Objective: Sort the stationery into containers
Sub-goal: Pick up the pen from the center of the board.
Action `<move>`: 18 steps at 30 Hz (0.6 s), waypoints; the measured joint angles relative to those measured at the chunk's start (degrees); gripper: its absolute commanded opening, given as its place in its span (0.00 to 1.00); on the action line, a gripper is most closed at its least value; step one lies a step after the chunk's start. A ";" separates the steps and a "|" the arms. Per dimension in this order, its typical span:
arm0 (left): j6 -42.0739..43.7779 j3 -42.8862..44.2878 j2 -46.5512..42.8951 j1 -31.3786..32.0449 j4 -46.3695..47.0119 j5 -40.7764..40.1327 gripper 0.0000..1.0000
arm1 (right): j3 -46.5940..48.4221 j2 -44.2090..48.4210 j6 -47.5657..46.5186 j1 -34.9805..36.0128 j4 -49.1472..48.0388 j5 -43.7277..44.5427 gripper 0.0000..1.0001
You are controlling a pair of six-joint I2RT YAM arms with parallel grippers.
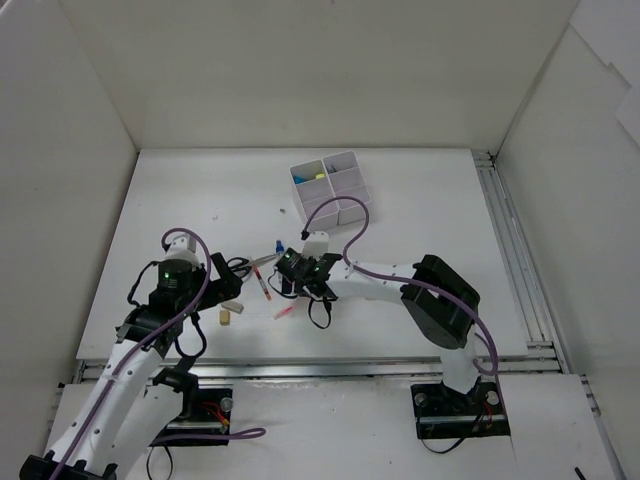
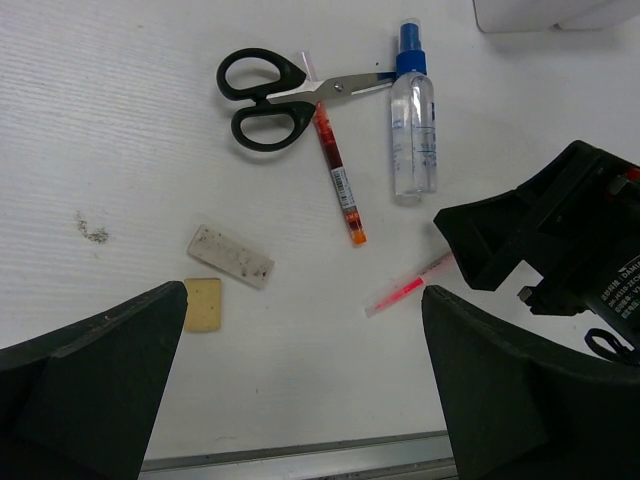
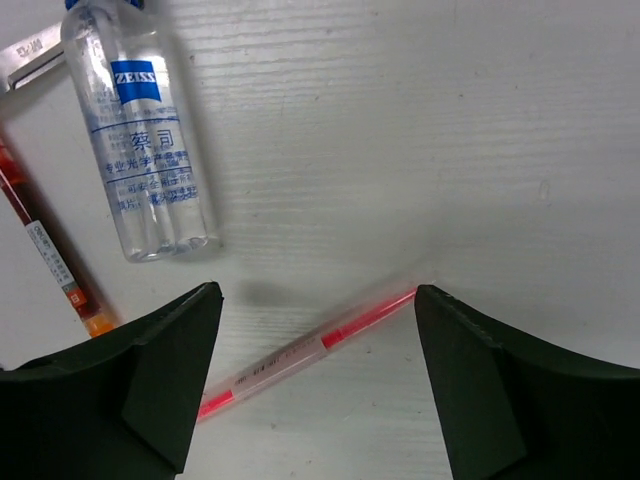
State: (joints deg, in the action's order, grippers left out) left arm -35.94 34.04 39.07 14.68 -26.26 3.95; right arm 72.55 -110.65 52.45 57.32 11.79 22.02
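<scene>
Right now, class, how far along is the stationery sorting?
Done: a few coloured items sit in the organiser. In hand: the right gripper, open, straddles the pink pen on the table. To do: scissors, spray bottle, orange pen, white eraser, beige eraser, all loose.

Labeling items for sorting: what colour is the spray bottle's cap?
Blue. The bottle cap shows best in the left wrist view.

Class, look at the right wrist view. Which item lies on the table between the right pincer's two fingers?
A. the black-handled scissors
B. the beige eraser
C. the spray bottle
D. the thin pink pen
D: the thin pink pen lies in the gap of the open right pincer, with the spray bottle off to one side.
</scene>
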 measured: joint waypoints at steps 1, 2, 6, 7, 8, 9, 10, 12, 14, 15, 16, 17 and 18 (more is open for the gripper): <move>0.02 0.00 0.11 0.00 0.02 0.20 0.99 | 0.00 -0.07 0.42 -0.02 0.07 0.11 0.69; 0.04 0.00 0.13 0.00 0.09 0.35 0.99 | 0.00 -0.20 0.81 -0.17 0.15 0.17 0.67; 0.20 -0.09 0.07 0.00 0.42 0.55 1.00 | -0.50 -0.31 2.21 -0.24 1.64 0.00 0.65; 0.20 -0.11 0.00 0.00 0.42 0.57 0.99 | -0.79 -0.31 2.43 -0.24 2.05 -0.24 0.66; 0.22 -0.11 -0.09 0.00 0.42 0.57 0.99 | -1.18 -0.31 2.62 -0.24 2.69 -0.50 0.66; 0.22 -0.11 -0.20 0.00 0.44 0.59 0.99 | -1.27 -0.31 2.67 -0.22 3.26 -0.42 0.67; 0.22 -0.11 -0.33 0.00 0.46 0.59 1.00 | -1.27 -0.26 2.67 -0.02 3.67 -0.44 0.66; 0.22 -0.11 -0.55 0.00 0.50 0.61 0.99 | -1.25 -0.26 2.67 0.20 4.24 -0.35 0.58; 0.22 -0.11 -0.74 0.00 0.57 0.63 0.99 | -1.18 -0.26 2.67 0.55 5.09 -0.28 0.47; 0.22 -0.11 -0.85 0.00 0.57 0.63 1.00 | -1.09 -0.26 2.69 0.66 5.66 -0.33 0.42; 0.22 -0.13 -0.98 0.00 0.59 0.68 0.99 | -1.03 -0.26 2.62 0.81 6.08 -0.44 0.38; 0.24 -0.17 -1.14 0.00 0.61 0.74 0.99 | -0.92 -0.26 2.69 0.87 6.54 -0.61 0.33; 0.22 -0.22 -1.29 0.00 0.63 0.76 1.00 | -0.83 -0.26 2.67 0.92 6.95 -0.90 0.26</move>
State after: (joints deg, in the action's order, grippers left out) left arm -35.73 33.82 37.78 14.68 -25.63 4.71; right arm 71.72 -110.91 55.11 58.24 18.74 21.12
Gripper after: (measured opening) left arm 0.996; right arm 0.360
